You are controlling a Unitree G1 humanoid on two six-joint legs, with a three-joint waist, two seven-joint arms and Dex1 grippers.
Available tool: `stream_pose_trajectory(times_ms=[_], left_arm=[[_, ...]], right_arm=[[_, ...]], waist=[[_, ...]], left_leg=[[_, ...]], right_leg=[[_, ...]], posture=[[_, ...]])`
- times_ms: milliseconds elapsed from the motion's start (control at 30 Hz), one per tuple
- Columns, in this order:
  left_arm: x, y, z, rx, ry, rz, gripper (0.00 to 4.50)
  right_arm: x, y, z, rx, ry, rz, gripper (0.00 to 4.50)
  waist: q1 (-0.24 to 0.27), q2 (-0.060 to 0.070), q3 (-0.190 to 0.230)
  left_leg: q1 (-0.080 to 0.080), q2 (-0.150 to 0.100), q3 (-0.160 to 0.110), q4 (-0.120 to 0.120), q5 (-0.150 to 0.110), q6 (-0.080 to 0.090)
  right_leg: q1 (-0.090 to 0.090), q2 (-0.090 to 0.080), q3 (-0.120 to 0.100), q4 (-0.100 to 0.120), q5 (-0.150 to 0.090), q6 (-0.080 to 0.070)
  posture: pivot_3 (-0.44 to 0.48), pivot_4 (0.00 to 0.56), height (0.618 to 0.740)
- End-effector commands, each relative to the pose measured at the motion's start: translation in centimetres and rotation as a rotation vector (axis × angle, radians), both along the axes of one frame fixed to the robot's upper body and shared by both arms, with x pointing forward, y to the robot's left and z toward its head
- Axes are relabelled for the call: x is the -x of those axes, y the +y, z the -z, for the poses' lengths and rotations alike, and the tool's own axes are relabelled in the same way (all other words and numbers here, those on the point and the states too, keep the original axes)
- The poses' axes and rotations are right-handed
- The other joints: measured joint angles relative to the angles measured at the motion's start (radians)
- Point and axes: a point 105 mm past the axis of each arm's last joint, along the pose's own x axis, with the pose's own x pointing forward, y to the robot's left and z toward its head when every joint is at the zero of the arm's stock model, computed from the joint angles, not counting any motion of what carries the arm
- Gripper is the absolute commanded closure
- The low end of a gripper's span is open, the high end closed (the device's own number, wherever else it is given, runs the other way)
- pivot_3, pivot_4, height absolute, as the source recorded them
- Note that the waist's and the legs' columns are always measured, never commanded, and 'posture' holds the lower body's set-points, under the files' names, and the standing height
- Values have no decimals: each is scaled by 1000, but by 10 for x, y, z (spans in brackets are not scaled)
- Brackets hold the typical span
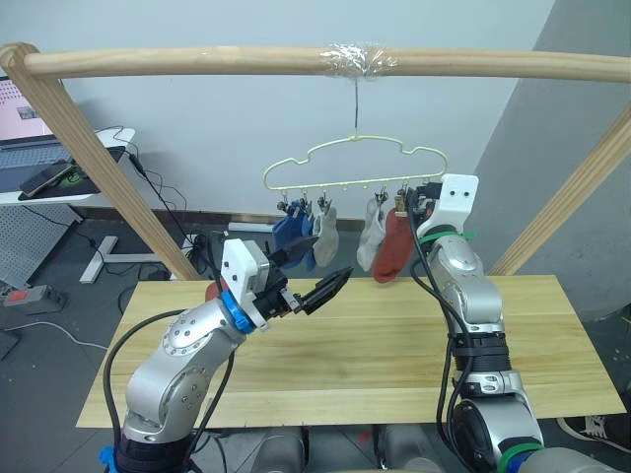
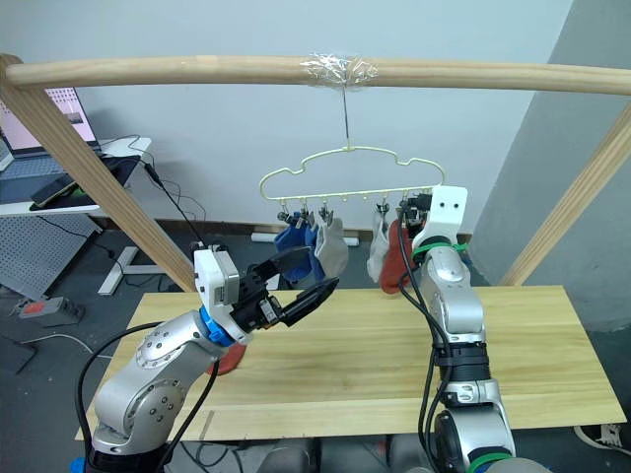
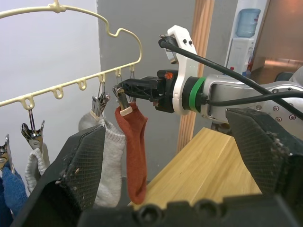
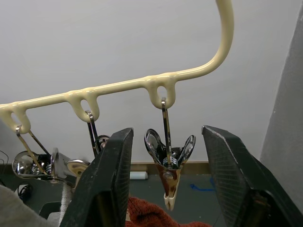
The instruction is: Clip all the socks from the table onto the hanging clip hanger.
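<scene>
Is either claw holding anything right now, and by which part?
Nothing is held. The left claw is open in the air. The right claw is open astride the small metal clip next to the one that grips the rust-red ankle sock, without touching it.

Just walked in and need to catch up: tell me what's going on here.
A humanoid robot is clipping socks onto the clip hanger hung from a wooden pole. Blue, grey and rust-red socks already hang there. The right gripper, open, is raised at the end clip by the red sock. The left gripper hovers open over the table, where one more red sock lies.
</scene>
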Motion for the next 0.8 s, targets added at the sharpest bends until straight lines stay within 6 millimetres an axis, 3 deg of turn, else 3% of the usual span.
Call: stream_pose_trajectory(times_ms=[33, 133, 367, 500, 800], left_arm=[[6, -4, -11, 5, -53, 24, 0], [6, -5, -12, 6, -52, 26, 0], [6, -8, -10, 11, -46, 32, 0], [-1, -4, 0, -9, -12, -17, 0], [-35, 42, 62, -155, 153, -292, 0]], right_arm=[[-1, 4, -21, -9, -79, -5, 2102], [-1, 4, -21, -11, -81, -6, 2480], [-1, 2, -23, -11, -89, -12, 4446], [1, -5, -26, 18, -71, -50, 4479], [14, -12, -29, 238, 178, -379, 4479]], waist=[[0, 0, 0], [0, 0, 0], [0, 0, 0], [1, 0, 0], [-2, 1, 1]], left_leg=[[0, 0, 0, 0, 0, 0], [0, 0, 0, 0, 0, 0], [0, 0, 0, 0, 0, 0], [0, 0, 0, 0, 0, 0], [0, 0, 0, 0, 0, 0]], right_leg=[[0, 0, 0, 0, 0, 0], [0, 0, 0, 0, 0, 0], [0, 0, 0, 0, 0, 0], [0, 0, 0, 0, 0, 0], [0, 0, -1, -1, 0, 0]], posture=[[1, 119, 740], [1, 122, 740], [-5, 126, 740], [-15, 130, 740], [-74, 137, 740]])
